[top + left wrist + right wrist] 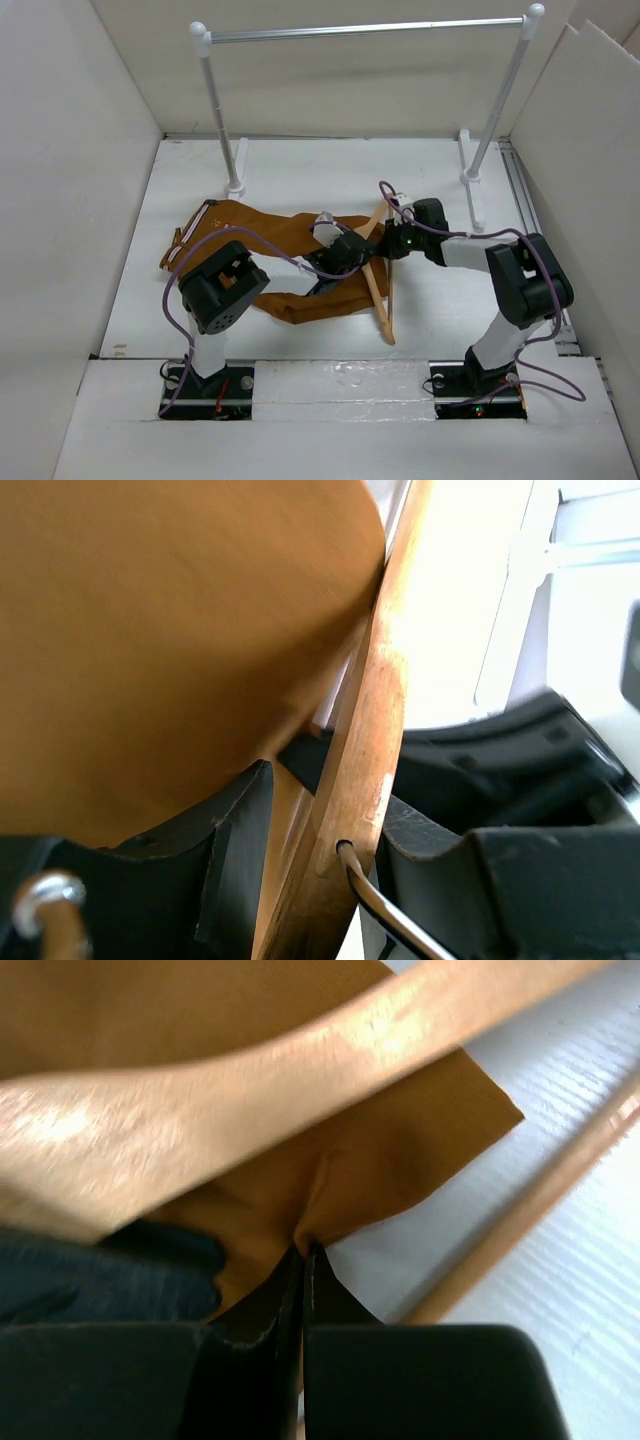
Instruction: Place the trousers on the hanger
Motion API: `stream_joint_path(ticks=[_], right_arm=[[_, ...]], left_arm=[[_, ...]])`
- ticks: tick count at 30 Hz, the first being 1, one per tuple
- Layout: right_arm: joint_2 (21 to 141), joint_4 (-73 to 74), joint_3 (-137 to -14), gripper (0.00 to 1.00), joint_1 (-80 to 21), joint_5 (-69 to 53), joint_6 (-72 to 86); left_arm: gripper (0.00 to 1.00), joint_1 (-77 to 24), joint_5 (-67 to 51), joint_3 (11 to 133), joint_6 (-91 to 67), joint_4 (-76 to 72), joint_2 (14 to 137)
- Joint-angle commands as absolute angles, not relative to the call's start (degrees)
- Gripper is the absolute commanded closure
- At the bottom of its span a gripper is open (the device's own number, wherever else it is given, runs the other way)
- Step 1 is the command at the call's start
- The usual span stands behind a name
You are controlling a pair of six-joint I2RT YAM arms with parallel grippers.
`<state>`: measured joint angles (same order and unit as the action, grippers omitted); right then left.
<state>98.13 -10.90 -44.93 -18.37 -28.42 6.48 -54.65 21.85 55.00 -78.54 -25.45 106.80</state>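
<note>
- White walls boxed in a white table (300,170), with a silver rail (370,30) on white posts at the back
- The trousers (240,225) lay crumpled on the table in front of the arms, and the hanger (378,290) lay at their right end, partly over the cloth
- The left gripper (335,258) sat at the hanger's upper part; seen from its wrist, wood filled the gap between the two black fingers (235,850), so it looked clamped on the hanger
- The right gripper (392,240) was just beside it, its jaws pressed together on a small pinch of brown cloth near a corner of the fabric
- That pinch looked thin to me, and a sideways tug through the hanger could pull it free and let the cloth drop back
- The two grippers were crowded together, so a careless move could knock one into the other or twist the hanger in the left one's hold
- Most of the trousers lay bunched to the left, and their drag could slide the cloth off the wood
- Only the overhead view showed the whole garment and the rail
- Only the right wrist view showed the pinch itself; the overhead view too showed a thin bar (530,1200) of the hanger running over bare table beside the cloth
- Only the left wrist view showed the wood between the fingers, with a metal wire set into it
</note>
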Motion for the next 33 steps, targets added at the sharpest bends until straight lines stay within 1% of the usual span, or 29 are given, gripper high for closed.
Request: stream_joint_path(ticks=[1, 7, 11, 18, 23, 29, 31, 33], right_arm=[[92.7, -12.2, -43.5, 1.0, -15.2, -32.2, 7.1], [80.3, -2.4, -43.9, 1.0, -6.7, -33.4, 3.1], [76.0, 5.8, -45.1, 1.0, 2.3, -35.3, 0.7], [71.6, 8.0, -43.9, 1.0, 9.6, -32.6, 1.5], [73.5, 6.5, -45.3, 1.0, 12.0, -31.0, 3.1], [79.5, 1.4, -48.8, 1.0, 12.5, -29.3, 5.8], [82.0, 0.6, -50.2, 1.0, 12.5, -29.3, 6.4], [84.0, -1.8, -52.5, 1.0, 12.5, -30.2, 6.9]], left_arm=[[1.0, -53.3, 24.2, 52.7, -77.2, -23.3, 104.1], [1.0, -53.3, 26.6, 54.8, -70.3, -18.6, 102.6], [1.0, -52.8, 28.2, 54.0, -66.5, -15.3, 100.6], [1.0, -50.5, 29.9, 51.3, -62.1, -11.1, 95.6], [1.0, -49.9, 30.8, 49.8, -54.4, -9.3, 92.8], [1.0, -49.9, 30.7, 50.2, -45.5, -8.7, 91.8], [1.0, -49.9, 30.7, 50.4, -40.1, -9.1, 91.6], [1.0, -50.4, 27.8, 50.6, -34.9, -9.8, 91.7]])
